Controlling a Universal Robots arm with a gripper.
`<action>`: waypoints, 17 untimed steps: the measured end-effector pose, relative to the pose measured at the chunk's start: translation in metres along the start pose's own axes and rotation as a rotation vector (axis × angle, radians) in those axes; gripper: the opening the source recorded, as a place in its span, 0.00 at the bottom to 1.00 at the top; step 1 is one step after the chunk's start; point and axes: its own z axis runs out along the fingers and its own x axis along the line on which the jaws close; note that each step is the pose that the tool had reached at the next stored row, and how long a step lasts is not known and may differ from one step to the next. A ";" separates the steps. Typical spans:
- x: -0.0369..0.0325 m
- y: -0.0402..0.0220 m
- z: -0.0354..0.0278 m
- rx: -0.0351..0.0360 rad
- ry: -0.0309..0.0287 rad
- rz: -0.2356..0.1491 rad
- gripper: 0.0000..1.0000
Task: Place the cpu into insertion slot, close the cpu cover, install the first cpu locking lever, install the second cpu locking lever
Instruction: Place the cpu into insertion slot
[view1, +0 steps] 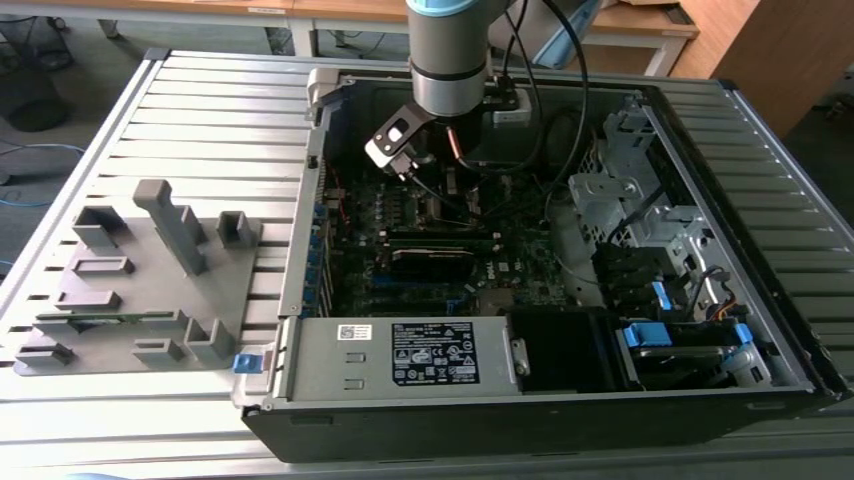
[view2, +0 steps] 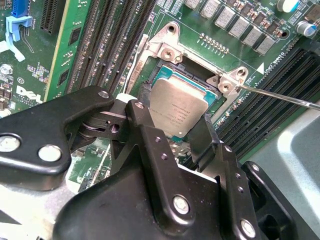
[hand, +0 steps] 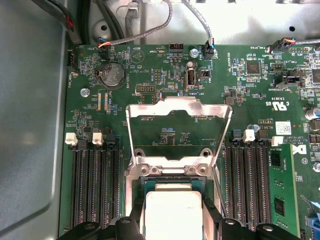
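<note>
In both wrist views the cpu (view2: 177, 107) (hand: 172, 210), a flat silver-grey square, sits between my black fingers (view2: 145, 115), directly over the insertion slot (view2: 192, 80). My gripper (view2: 175, 111) is shut on the cpu's two opposite edges. I cannot tell whether the chip rests fully in the slot. The cpu cover (hand: 131, 135), a silver frame with a big window, stands hinged upright behind the slot (hand: 170, 178). A thin metal locking lever (view2: 280, 97) sticks out free beside the socket corner. In the exterior view the gripper (view1: 441, 165) reaches down into the open computer case.
Long black memory slots (hand: 95, 185) (hand: 247, 180) flank the socket on both sides. Cables (view1: 561, 110) hang by the arm inside the case (view1: 747, 130). A grey fixture tray (view1: 134, 290) lies on the exterior view's left, and a power supply (view1: 427, 350) lies at the case front.
</note>
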 end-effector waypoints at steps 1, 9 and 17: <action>0.0000 0.0000 0.0000 0.0000 0.0000 0.000 0.54; 0.0000 0.0000 0.0003 0.0000 -0.0001 0.000 0.54; 0.0000 -0.0001 0.0006 0.0000 0.0000 0.000 0.54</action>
